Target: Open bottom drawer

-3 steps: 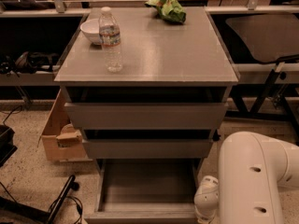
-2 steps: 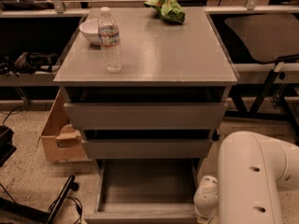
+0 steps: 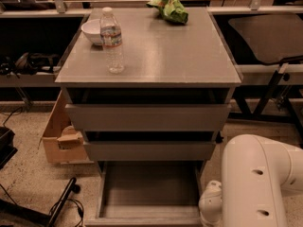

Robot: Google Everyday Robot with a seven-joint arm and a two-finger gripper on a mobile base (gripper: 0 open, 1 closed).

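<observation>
A grey cabinet (image 3: pixel 149 46) with three drawers stands in the middle of the view. The bottom drawer (image 3: pixel 149 193) is pulled far out toward me, and its shallow grey tray interior shows empty. Its front panel (image 3: pixel 142 221) lies at the lower edge of the view. The two taller drawers above, top (image 3: pixel 147 117) and middle (image 3: pixel 149 150), stand slightly ajar. My white arm (image 3: pixel 255 183) fills the lower right, beside the open drawer. The gripper is out of view below the frame.
A water bottle (image 3: pixel 112 40), a white bowl (image 3: pixel 93 30) and a green bag (image 3: pixel 169 8) sit on the cabinet top. A cardboard box (image 3: pixel 61 136) stands at the cabinet's left. Cables and a black leg (image 3: pixel 59 205) lie on the floor at lower left. A dark chair (image 3: pixel 270 37) is at right.
</observation>
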